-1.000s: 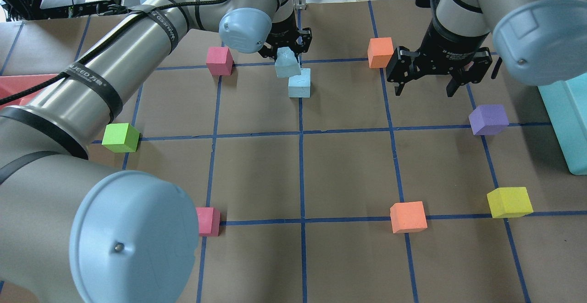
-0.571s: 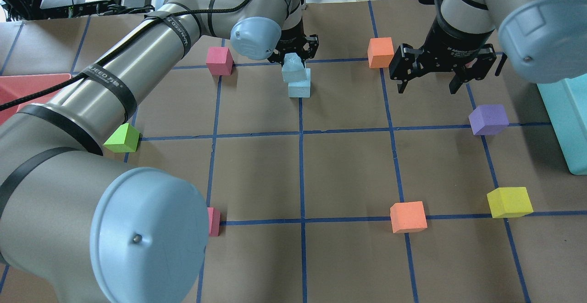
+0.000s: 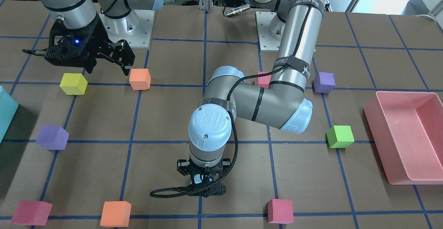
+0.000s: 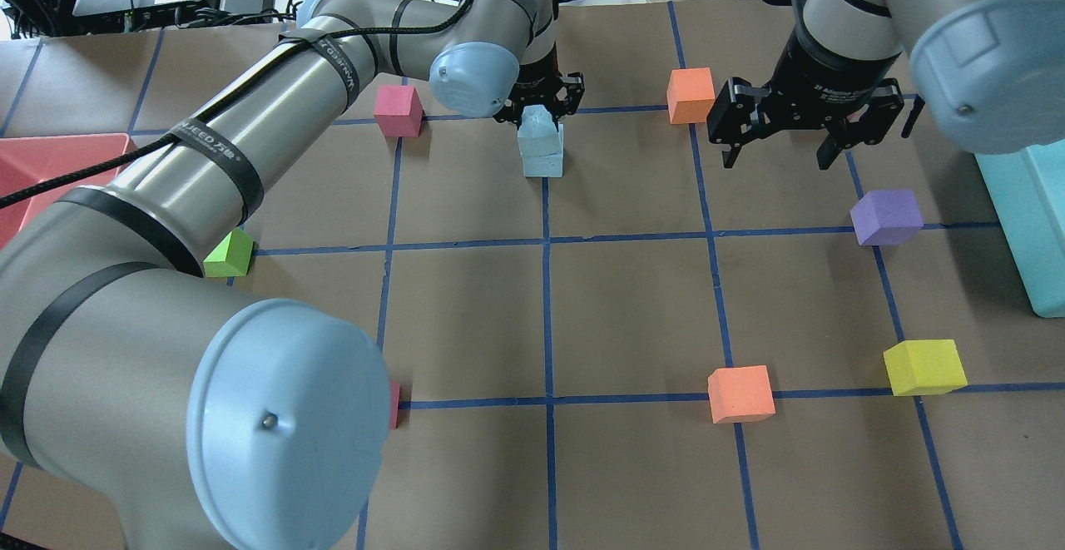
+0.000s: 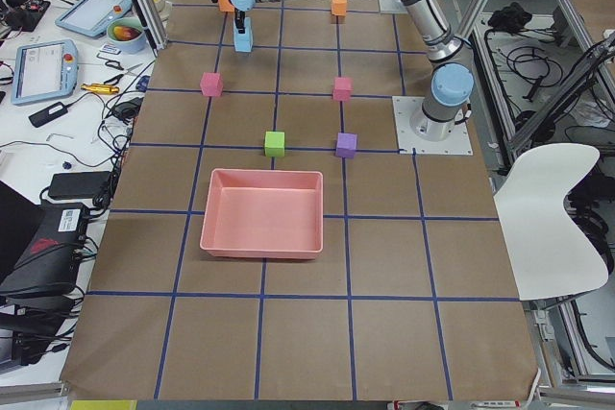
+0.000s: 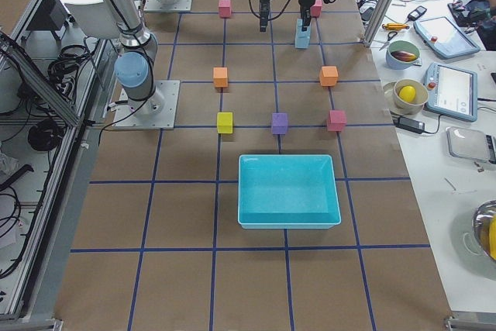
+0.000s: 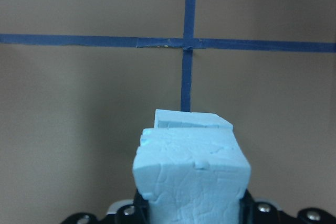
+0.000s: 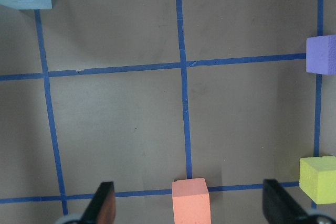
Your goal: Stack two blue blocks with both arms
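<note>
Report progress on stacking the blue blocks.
Done: the lower blue block sits on the table, and the left tool has the upper blue block gripped. In hand: that block sits over the lower one, roughly lined up; whether it rests fully I cannot tell. Left: open the left tool and withdraw. The right tool hangs open and empty.

We have lowered the blue block (image 4: 537, 124) in our left hand (image 4: 539, 111) slightly, over the other blue block (image 4: 542, 161). Our right hand (image 4: 778, 161) stayed in place.
</note>
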